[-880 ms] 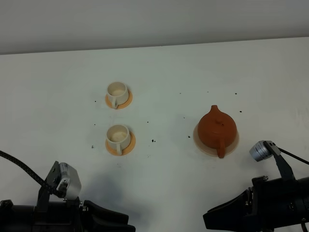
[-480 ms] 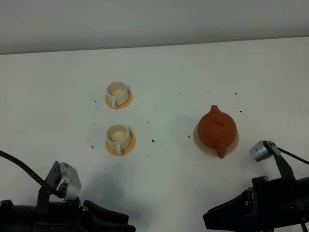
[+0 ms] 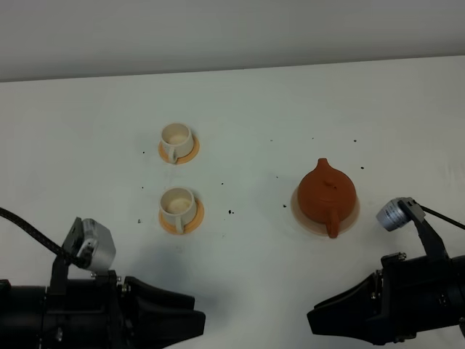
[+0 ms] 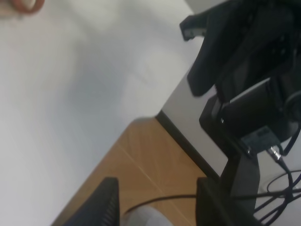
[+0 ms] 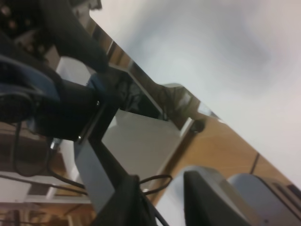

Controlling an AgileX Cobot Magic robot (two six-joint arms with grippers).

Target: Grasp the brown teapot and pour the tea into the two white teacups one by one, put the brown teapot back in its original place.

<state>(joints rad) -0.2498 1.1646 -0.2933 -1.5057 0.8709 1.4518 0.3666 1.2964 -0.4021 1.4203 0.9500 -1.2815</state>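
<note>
The brown teapot [image 3: 328,191] stands on its pale beige coaster [image 3: 299,213] at the right of the exterior high view, with its handle toward the front. The two white teacups stand upright at the left, each on a small orange disc: the far cup [image 3: 176,139] and the near cup [image 3: 176,203]. My left gripper [image 3: 199,324] is low at the front left, open and empty, well in front of the cups. My right gripper [image 3: 312,324] is low at the front right, open and empty, in front of the teapot. Both wrist views show open jaws holding nothing: left [image 4: 157,188], right [image 5: 162,181].
The white table [image 3: 247,269] has small dark specks [image 3: 231,212] between the cups and the teapot. The left wrist view shows the table's front edge [image 4: 141,120], wooden floor [image 4: 155,165] and the other arm [image 4: 249,70]. A wall rises behind the table.
My left arm has risen a little and its gripper with it. The right arm has shifted slightly. The teapot and cups have not moved.
</note>
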